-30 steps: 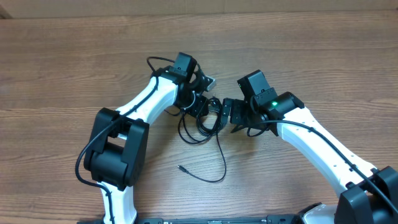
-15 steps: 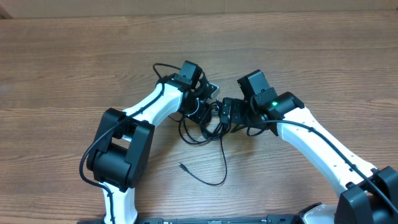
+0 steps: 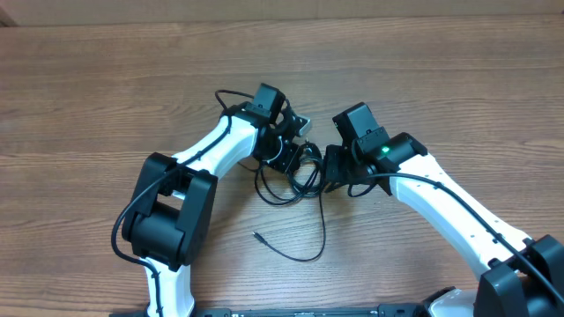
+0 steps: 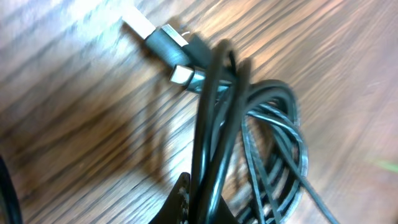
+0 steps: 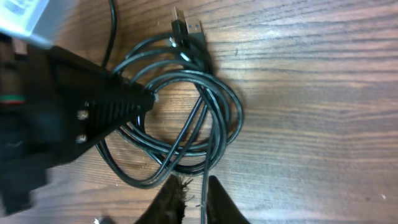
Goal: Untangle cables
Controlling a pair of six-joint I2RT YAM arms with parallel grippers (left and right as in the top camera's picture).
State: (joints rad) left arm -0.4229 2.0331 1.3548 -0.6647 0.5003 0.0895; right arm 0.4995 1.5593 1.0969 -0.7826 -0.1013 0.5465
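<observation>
We see the cables [image 3: 295,176] lying in a small black bunch on the table [image 3: 106,88], right in the middle btw. the two arms. One thin loose end [image 3: 256,235] trails away toward the near edge. The left gripper [image 3: 291,158] is squeezed tight on a few strands. In its wrist view those strands rise off the wood and go straight into its fingers. The right gripper [image 5: 196,199] has its fingers nearly shut above one single strand at the side of the loops, but it is not pinching that one. The silver plugs [image 4: 163,38] sit together at the far side of the bunch, flat on the wood. These cords look v. light, soft and bendy, so they will flop and slide, not hold a shape. They also look smooth and shiny, so a strand may slip out if we pull fast. We think the best place to hold is the cord itself, near a plug or near a loose end, not the plug tip. Then we pull slow and sideways, so the loops open and do not turn into a knot.
</observation>
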